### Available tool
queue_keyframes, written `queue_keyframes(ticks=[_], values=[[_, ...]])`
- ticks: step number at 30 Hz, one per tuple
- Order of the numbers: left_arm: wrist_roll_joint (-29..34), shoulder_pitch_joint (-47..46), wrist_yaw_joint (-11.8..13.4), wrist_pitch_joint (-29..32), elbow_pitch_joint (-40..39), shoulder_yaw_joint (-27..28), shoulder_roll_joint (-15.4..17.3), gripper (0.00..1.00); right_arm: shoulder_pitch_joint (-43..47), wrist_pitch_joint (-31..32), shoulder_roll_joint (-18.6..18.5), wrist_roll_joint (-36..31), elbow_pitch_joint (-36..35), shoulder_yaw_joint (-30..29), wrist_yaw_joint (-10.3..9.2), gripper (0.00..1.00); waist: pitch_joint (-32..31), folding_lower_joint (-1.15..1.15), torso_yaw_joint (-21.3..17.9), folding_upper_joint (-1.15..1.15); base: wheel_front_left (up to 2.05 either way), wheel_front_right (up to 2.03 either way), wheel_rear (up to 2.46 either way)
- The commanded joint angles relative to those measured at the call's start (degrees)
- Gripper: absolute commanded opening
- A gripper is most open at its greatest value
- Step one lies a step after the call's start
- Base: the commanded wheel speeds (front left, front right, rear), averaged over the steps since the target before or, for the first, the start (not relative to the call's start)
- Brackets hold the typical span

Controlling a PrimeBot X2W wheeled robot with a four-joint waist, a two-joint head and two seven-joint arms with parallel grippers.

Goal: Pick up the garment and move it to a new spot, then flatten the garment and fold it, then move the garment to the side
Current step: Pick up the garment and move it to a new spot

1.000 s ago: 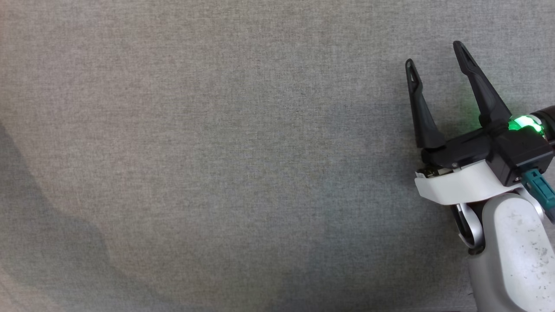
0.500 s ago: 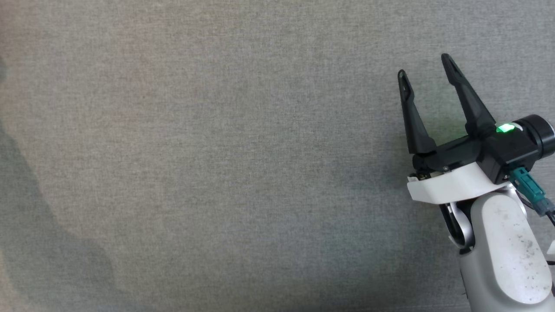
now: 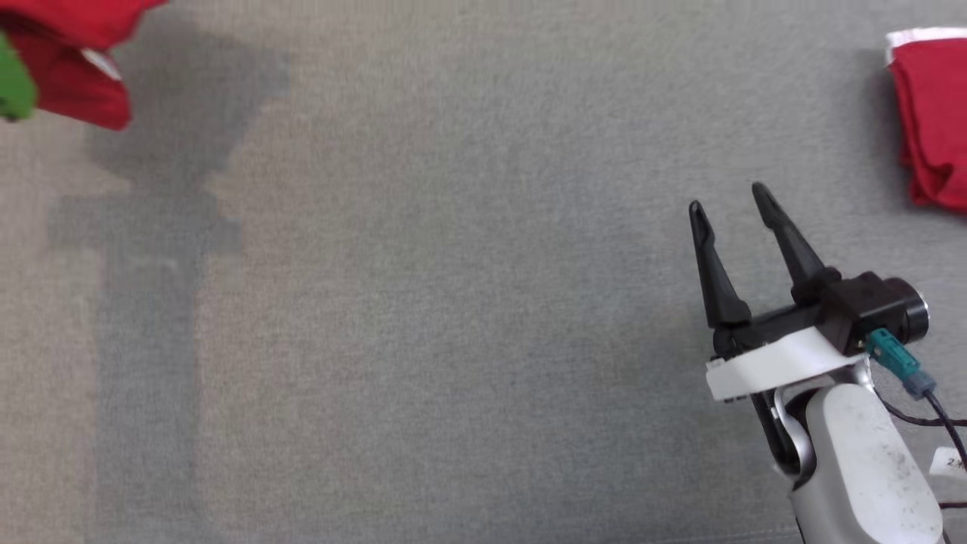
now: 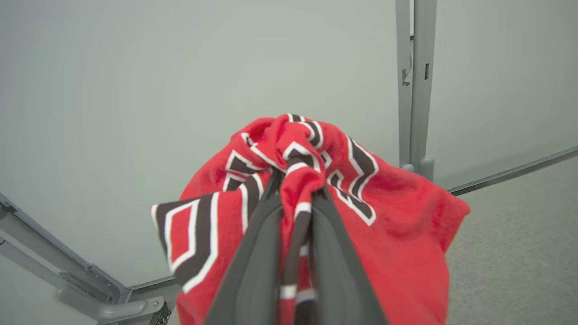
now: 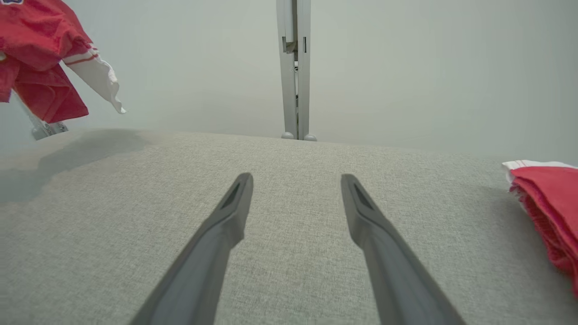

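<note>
my left gripper [image 4: 295, 180] pinching bunched red garment [image 4: 397, 216] at frame centre, my right gripper [image 3: 725, 200] wide apart, empty, lower right over gray fabric surface [image 3: 453, 302], folded red cloth [image 3: 933, 121] upper right

The fuzzy red cloth garment [image 4: 397, 212] looks soft and matt, the flat grey work surface [image 3: 453, 317] coarse woven fabric, the right gripper's [image 3: 727, 196] dark fingers [image 3: 714, 264] smooth matt plastic.

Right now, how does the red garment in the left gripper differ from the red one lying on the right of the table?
The held garment hangs bunched in the left gripper, off the table; the folded garment lies flat on it. The held garment shows black-and-white lettering; the folded garment looks plain red with a white edge. Both are red.
</note>
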Motion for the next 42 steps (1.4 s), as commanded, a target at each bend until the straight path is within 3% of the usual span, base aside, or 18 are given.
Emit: queue_keyframes(ticks=[1, 9, 14, 23, 30, 31, 32, 33, 34, 42], values=[[-0.60, 1.45, -0.01, 0.15, -2.29, -1.44, -0.80, 0.00, 1.30, -0.42, -0.18, 0.71, 0.57, -0.07, -0.09, 1.00, -7.27, 0.00, -3.72, 0.00, 0.00, 0.00, 0.00], [-0.20, 5.86, 0.00, 0.59, -13.01, -8.98, -6.69, 0.00, 3.25, -0.54, -0.19, 2.19, 1.46, -0.89, -0.09, 1.00, -10.19, 0.00, -7.82, 0.00, 0.00, 0.00, 0.00], [1.28, 9.60, 0.01, -0.47, -14.55, -13.91, -10.71, 0.00, 4.02, -0.57, -0.17, 3.15, 0.65, -1.59, -0.09, 1.00, -8.92, 0.00, -9.55, 0.00, 0.00, 0.00, 0.00], [2.04, 15.31, 0.01, -4.78, -6.24, -22.04, -17.04, 0.00, 3.63, -0.58, -0.18, 4.73, 0.54, -1.26, -0.09, 1.00, -4.89, 0.00, -11.31, 0.00, 0.00, 0.00, 0.00], [0.86, 16.47, 0.01, -8.24, 1.45, -23.80, -20.84, 0.00, 3.42, -0.59, -0.17, 4.80, 0.98, -0.77, -0.09, 1.00, -3.87, 0.00, -11.37, 0.00, 0.00, 0.00, 0.00], [0.63, 16.61, 0.00, -8.60, 2.23, -23.82, -21.28, 0.04, 3.49, -0.59, -0.17, 4.74, 1.12, -0.70, -0.09, 1.00, -3.99, 0.00, -11.23, 0.00, 0.00, 0.00, 0.00], [0.43, 16.79, 0.00, -8.96, 3.08, -23.83, -21.76, 0.24, 3.58, -0.59, -0.17, 4.68, 1.33, -0.68, -0.09, 1.00, -4.23, 0.00, -11.04, 0.00, 0.00, 0.00, 0.00], [0.18, 16.94, 0.00, -9.26, 3.69, -23.81, -22.11, 0.67, 3.67, -0.59, -0.17, 4.60, 1.52, -0.58, -0.09, 1.00, -4.45, 0.00, -10.87, 0.00, 0.00, 0.00, 0.00], [0.03, 17.18, 0.00, -9.61, 4.43, -23.72, -22.53, 1.00, 3.78, -0.59, -0.17, 4.40, 1.76, -0.52, -0.09, 1.00, -4.77, 0.00, -10.62, 0.00, 0.00, 0.00, 0.00], [-0.43, 18.96, 0.41, -10.60, 3.02, -20.25, -24.05, 1.00, 4.58, -0.59, -0.17, 3.47, 3.32, -0.56, -0.09, 1.00, -8.03, 0.00, -8.16, 0.00, 0.00, 0.00, 0.00]])
